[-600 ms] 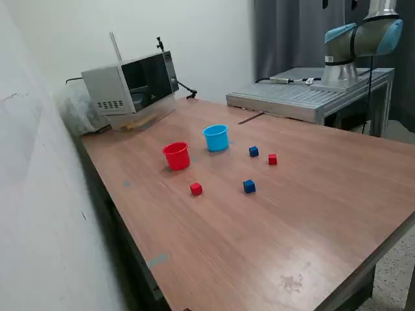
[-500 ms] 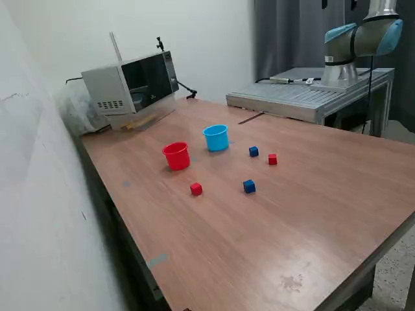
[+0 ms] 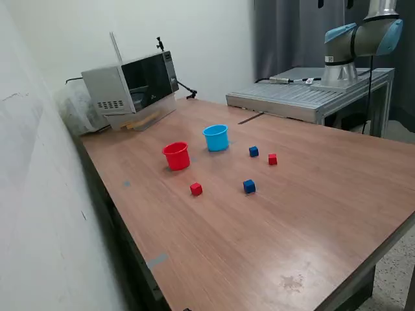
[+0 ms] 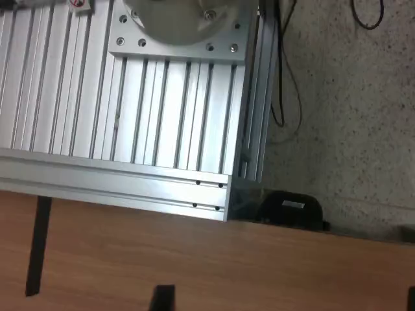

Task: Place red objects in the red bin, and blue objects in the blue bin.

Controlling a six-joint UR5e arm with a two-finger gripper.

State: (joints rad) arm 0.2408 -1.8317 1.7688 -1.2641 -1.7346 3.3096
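Four cubes, red [image 3: 196, 188] [image 3: 272, 159] and blue [image 3: 249, 186] [image 3: 253, 151], lie uncollected beside both cups; no legible writing; pincer open, only its tips in view.

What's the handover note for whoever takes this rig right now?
Gripper: not in the exterior view; the wrist view shows only dark tips at the frame edge, far apart, so it is open.
Red cup and blue cup stand upright, side by side on the table.
Near red cube, far red cube, near blue cube and far blue cube all lie loose on the table.
Done: nothing sorted.
Left: all four cubes.
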